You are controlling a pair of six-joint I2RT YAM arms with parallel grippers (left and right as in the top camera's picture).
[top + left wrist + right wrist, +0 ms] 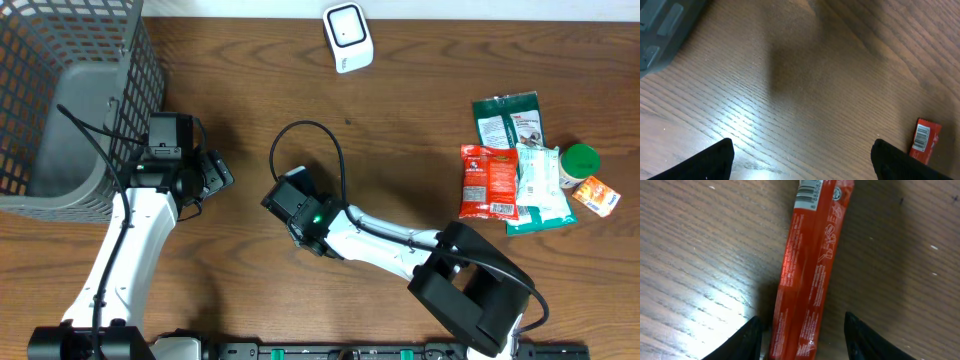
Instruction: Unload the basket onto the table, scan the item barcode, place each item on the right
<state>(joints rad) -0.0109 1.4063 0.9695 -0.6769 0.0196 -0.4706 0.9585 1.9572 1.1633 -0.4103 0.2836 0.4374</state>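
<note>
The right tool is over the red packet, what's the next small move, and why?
Probably close the right tool on the red packet. Its fingers straddle the packet lying flat on the table, with bare wood showing between it and one finger, so it is not gripped yet; the barcode lies clear of the fingers.

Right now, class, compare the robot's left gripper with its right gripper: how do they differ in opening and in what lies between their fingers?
The left gripper stands wide open; the right gripper is open more narrowly. Between the left gripper's fingers there is only bare table; the right gripper straddles a red packet lying on the wood, with a gap on each side. Both point down at the table and hold nothing.
</note>
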